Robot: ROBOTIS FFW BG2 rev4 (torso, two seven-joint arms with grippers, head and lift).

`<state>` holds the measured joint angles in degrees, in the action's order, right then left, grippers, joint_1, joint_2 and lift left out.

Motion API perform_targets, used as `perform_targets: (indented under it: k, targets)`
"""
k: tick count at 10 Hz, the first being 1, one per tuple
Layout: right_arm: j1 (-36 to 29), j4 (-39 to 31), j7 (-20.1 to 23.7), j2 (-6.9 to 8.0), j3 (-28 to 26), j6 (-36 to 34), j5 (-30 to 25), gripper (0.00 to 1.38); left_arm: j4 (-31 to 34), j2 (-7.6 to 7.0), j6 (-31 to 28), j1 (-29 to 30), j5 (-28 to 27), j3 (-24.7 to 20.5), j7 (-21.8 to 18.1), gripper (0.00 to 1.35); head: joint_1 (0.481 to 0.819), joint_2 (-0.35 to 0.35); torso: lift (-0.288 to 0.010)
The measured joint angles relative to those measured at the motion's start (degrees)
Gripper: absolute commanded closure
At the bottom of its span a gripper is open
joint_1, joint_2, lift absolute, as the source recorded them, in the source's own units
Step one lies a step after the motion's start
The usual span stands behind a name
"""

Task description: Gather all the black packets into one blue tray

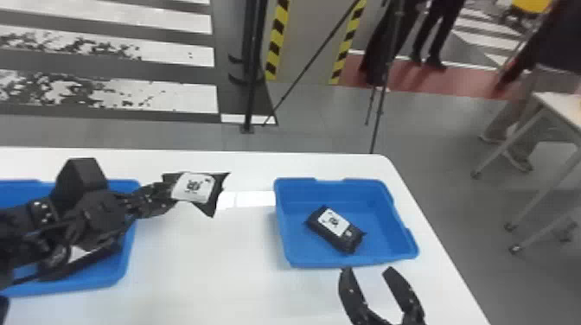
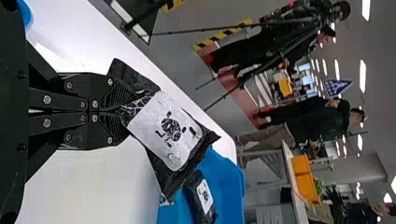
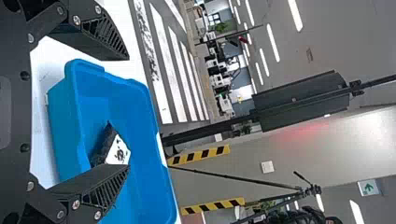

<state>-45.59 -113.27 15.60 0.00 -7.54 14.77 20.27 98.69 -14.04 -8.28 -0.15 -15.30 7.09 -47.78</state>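
From my station I see the left tool (image 1: 167, 201) clenched on one end of a black plastic packet with a white printed label (image 1: 193, 186), which sticks out beyond its fingertips on the right. The white tabletop surface (image 1: 203, 263) runs along the near side of that packet, and its far edge passes beyond the tool. Beneath and to the left of the same tool I have a blue plastic tray (image 1: 93, 286), partly hidden by the arm; I can't make out what the pale patch inside it is.

To the right of the left tool, across a stretch of surface, sits a second blue plastic tray (image 1: 350, 262) with another black, white-labelled packet (image 1: 335, 229) lying aslant inside, apart from the far wall. My right tool (image 1: 367, 271) holds nothing, fingers spread, near that tray's near rim; the surface's slanting right edge lies to its right.
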Motion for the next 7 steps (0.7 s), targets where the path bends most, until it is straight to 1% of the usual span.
perform_targets:
  k: [1, 2, 4, 5, 6, 7]
  targets:
    - [0.0, 0.0, 0.2, 0.0, 0.0, -0.3, -0.1, 0.21, 4.1, -0.29, -0.7, 3.6, -0.7, -4.4, -0.3, 1.21, 0.695, -0.194, -0.11]
    - [0.0, 0.0, 0.3, 0.0, 0.0, -0.5, -0.2, 0.21, 6.7, -0.38, -1.2, 6.8, -1.2, -8.6, -0.3, 1.21, 0.695, -0.14, -0.11]
    - [0.2, 0.1, 0.6, 0.0, 0.0, -1.1, -0.3, 0.21, 7.9, -0.15, -1.5, 10.6, -3.0, -16.1, -0.3, 1.21, 0.695, -0.033, -0.11]
    - [0.2, 0.2, 0.7, 0.0, 0.1, -1.3, -0.3, 0.21, 8.0, -0.02, -1.5, 11.5, -4.2, -18.6, -0.3, 1.19, 0.695, 0.008, -0.11]
    - [0.4, 0.4, 0.9, 0.0, 0.1, -1.5, -0.3, 0.21, 8.0, 0.09, -1.5, 12.0, -5.7, -20.7, -0.3, 0.89, 0.695, 0.029, -0.11]
    - [0.6, 0.5, 0.9, 0.0, 0.1, -1.5, -0.5, 0.21, 8.0, 0.14, -1.9, 12.3, -7.0, -22.5, 0.0, 0.38, 0.695, 0.067, -0.11]
